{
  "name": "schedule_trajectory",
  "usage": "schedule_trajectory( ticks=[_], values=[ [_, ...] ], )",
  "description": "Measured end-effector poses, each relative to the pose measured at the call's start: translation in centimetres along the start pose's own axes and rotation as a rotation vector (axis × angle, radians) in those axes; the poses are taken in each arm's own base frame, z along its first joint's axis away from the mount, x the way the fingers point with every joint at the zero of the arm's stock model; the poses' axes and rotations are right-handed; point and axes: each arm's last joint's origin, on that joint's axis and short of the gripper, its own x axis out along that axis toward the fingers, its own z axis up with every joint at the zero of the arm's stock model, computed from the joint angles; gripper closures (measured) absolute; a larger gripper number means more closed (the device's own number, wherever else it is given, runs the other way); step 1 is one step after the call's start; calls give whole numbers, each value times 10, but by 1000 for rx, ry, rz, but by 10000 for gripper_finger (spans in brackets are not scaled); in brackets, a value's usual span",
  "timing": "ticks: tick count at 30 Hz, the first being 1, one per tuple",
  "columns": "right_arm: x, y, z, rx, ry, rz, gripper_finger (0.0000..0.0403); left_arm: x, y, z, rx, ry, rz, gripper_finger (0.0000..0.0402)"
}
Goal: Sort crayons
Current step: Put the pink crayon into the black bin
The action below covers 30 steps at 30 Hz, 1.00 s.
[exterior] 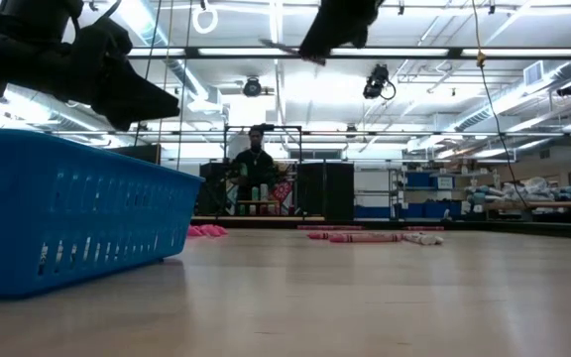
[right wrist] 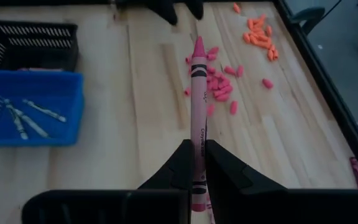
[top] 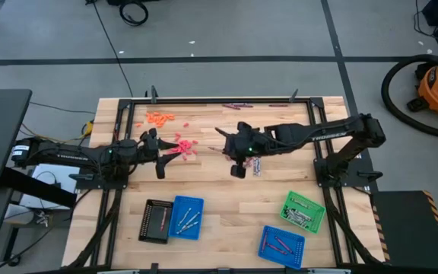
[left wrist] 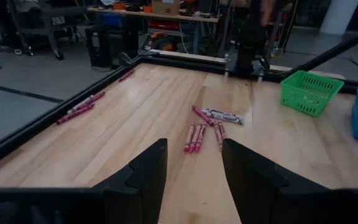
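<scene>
One pink crayon (right wrist: pixel 197 112) between right gripper (right wrist: pixel 196 163) fingers.

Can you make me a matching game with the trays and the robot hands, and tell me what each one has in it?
1. right gripper
2. left gripper
3. blue tray beside the black tray
4. green tray

a. silver-grey crayons inside
b. shut on a pink crayon
c. sits near a table corner
d. open, holding nothing

Pairs: 1-b, 2-d, 3-a, 4-c

Four trays (top: pixel 187 217) line the worktop's (top: pixel 219 205) near edge, loose crayons (top: pixel 182 146) scattered toward its far side; the left tool (top: pixel 160 154) just beside them, the right tool (top: pixel 239 169) near centre
</scene>
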Motion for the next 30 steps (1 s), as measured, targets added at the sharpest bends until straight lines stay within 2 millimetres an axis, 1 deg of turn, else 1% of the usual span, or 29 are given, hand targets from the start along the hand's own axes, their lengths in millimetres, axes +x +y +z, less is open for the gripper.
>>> schedule_trajectory(
  ticks=[7, 16, 20, 23, 27, 30],
  values=[
    [-20, 31, 1, 18, 9, 10, 366, 0, 0, 0, -24, 0, 0, 237],
    [-40, 70, -12, 51, 44, 26, 366, 0, 0, -4, -108, 38, 6, 237],
    [-49, 85, -22, 59, 74, 35, 366, 0, 0, -5, -154, 44, 8, 237],
    [-57, 97, -34, 74, 152, 73, 366, 0, 0, -5, -188, 44, 9, 237],
    [-70, 114, -50, 142, 242, 101, 366, 0, 0, -4, -201, 44, 9, 237],
    [-82, 127, -60, 191, 275, 117, 366, 0, 0, -4, -196, 44, 9, 237]
  ],
)
